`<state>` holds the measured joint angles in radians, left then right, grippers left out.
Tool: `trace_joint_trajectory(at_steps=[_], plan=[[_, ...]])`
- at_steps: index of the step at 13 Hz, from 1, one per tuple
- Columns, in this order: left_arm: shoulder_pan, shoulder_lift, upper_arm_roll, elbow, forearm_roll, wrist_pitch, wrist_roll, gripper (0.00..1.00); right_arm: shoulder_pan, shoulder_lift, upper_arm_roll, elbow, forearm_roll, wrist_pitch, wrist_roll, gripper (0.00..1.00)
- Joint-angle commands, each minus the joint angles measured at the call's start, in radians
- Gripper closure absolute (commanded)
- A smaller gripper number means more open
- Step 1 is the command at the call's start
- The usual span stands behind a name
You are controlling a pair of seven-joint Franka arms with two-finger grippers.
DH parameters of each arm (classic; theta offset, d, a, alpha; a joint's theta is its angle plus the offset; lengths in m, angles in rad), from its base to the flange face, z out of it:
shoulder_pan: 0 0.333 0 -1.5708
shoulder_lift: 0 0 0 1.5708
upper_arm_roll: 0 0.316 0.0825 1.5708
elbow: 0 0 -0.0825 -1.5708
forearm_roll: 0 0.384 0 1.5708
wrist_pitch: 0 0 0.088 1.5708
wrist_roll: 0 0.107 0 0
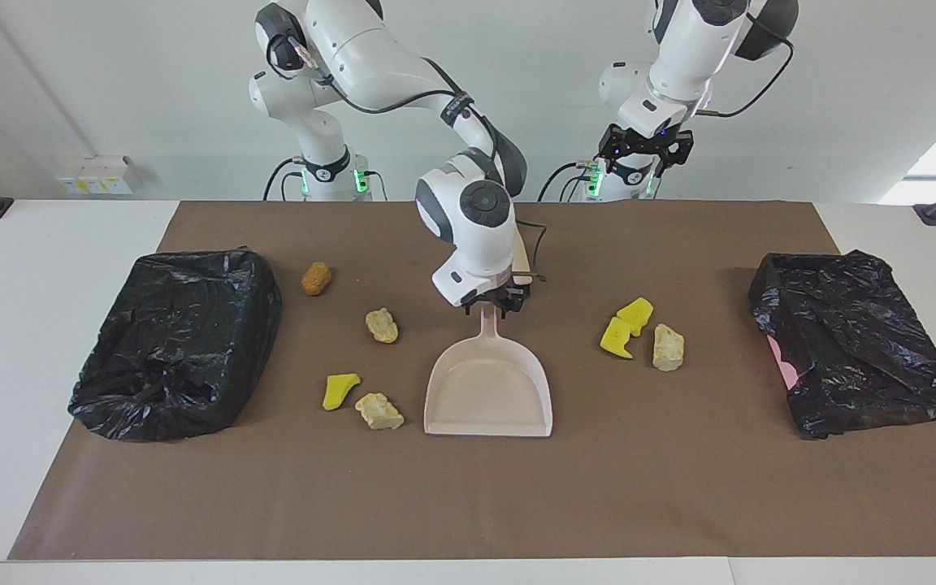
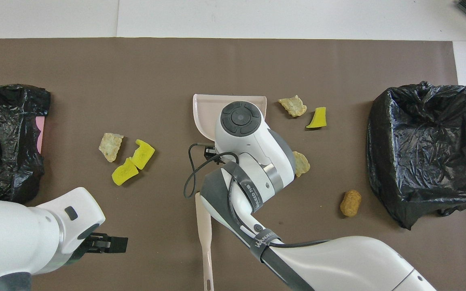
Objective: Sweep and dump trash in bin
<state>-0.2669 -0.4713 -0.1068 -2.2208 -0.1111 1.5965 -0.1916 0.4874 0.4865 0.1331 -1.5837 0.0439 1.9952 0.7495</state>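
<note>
A pale pink dustpan lies flat mid-table, its handle pointing toward the robots. My right gripper is down at the end of that handle; the overhead view hides it under the wrist. A brown sponge, two beige chunks and a yellow wedge lie toward the right arm's end. Two yellow wedges and a beige chunk lie toward the left arm's end. My left gripper waits raised and open near its base.
Black bag-lined bins stand at the right arm's end and the left arm's end. A long pale pink handle lies on the brown mat, nearer the robots than the dustpan.
</note>
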Motion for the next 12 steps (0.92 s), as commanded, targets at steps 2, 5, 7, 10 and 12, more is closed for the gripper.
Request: trace_joint_trajectory(at_steps=[2, 5, 7, 10, 12], plan=[[-0.014, -0.032, 0.010, -0.040, -0.015, 0.030, -0.012, 0.00, -0.007, -0.020, 0.005, -0.016, -0.019, -0.010, -0.005, 0.52], [-0.014, -0.032, 0.010, -0.039, -0.015, 0.030, -0.012, 0.00, -0.004, -0.028, 0.006, -0.022, -0.022, -0.015, -0.027, 0.97], [-0.014, -0.032, 0.010, -0.040, -0.015, 0.030, -0.012, 0.00, -0.004, -0.031, 0.006, -0.027, -0.022, -0.015, -0.050, 0.87], [-0.014, -0.032, 0.010, -0.039, -0.015, 0.031, -0.012, 0.00, -0.010, -0.031, 0.006, -0.030, -0.022, -0.013, -0.053, 0.70], [-0.020, -0.029, 0.010, -0.040, -0.027, 0.049, -0.017, 0.00, -0.010, -0.034, 0.006, -0.039, -0.022, -0.015, -0.055, 0.76]])
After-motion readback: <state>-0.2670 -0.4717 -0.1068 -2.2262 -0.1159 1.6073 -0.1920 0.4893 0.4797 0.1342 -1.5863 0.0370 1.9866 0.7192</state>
